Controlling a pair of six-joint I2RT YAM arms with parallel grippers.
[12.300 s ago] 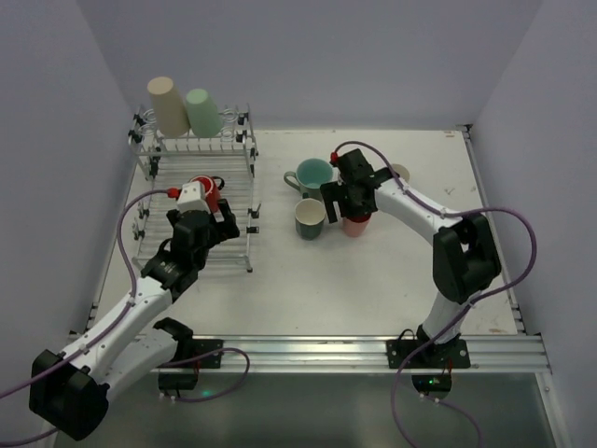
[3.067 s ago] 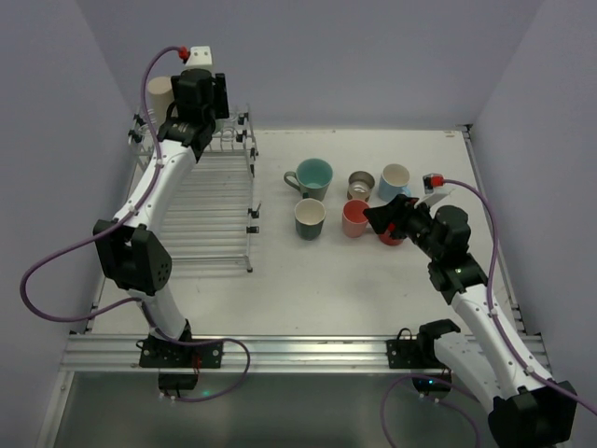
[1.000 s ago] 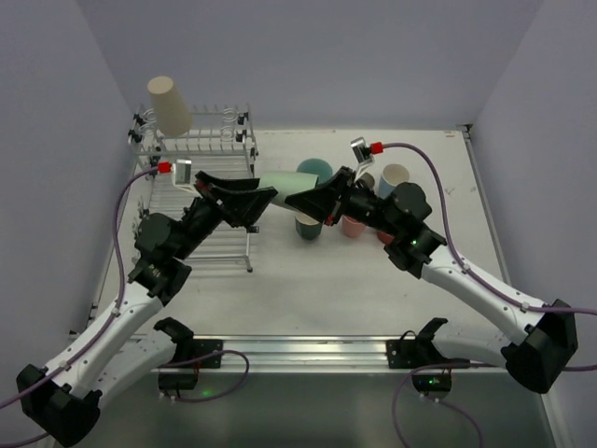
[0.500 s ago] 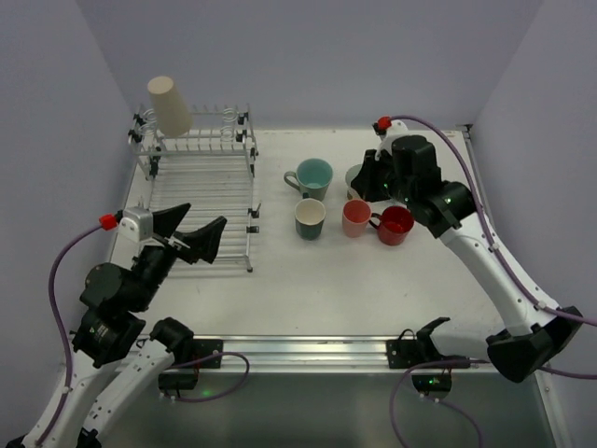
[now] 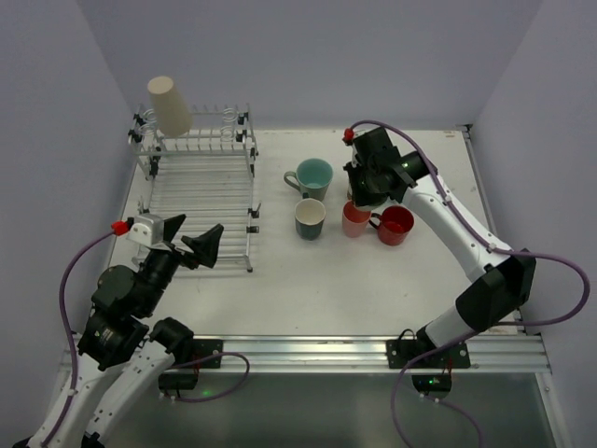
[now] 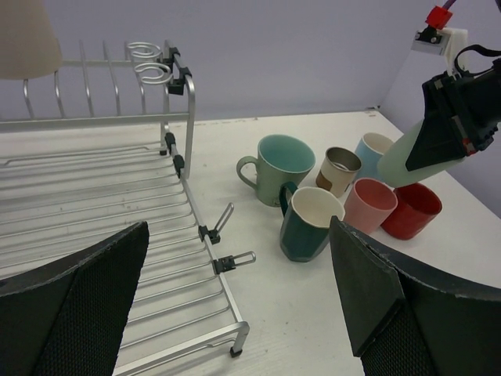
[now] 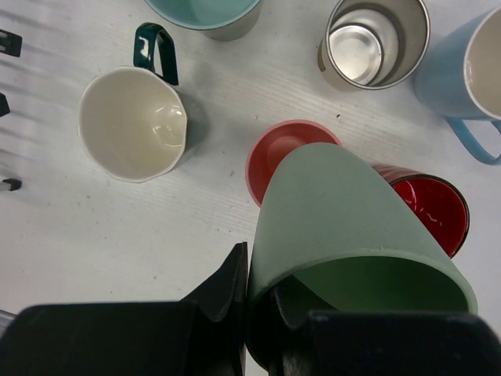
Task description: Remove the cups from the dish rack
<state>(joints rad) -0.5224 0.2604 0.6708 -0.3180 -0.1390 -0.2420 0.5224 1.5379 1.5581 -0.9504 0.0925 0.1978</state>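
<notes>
We look down from above and behind the arm bases, taking in the whole table (image 5: 280,289), the dish rack (image 5: 201,196) and the cups (image 5: 311,175) together. From the left wrist we look low and forward between the spread fingers of the left gripper (image 6: 236,227), the dish rack ahead on its left and the cups ahead on its right. From the right wrist we look straight down, close over those same cups, with the mint green cup (image 7: 337,227) pinched in the right gripper (image 7: 262,286) filling the near frame.

The left arm (image 5: 119,313) and right arm (image 5: 457,224) are white tubes with black joints, each trailing a purple cable (image 5: 65,285) from a red plug (image 5: 119,226) and ending in black wedge-shaped fingers (image 6: 78,305).
</notes>
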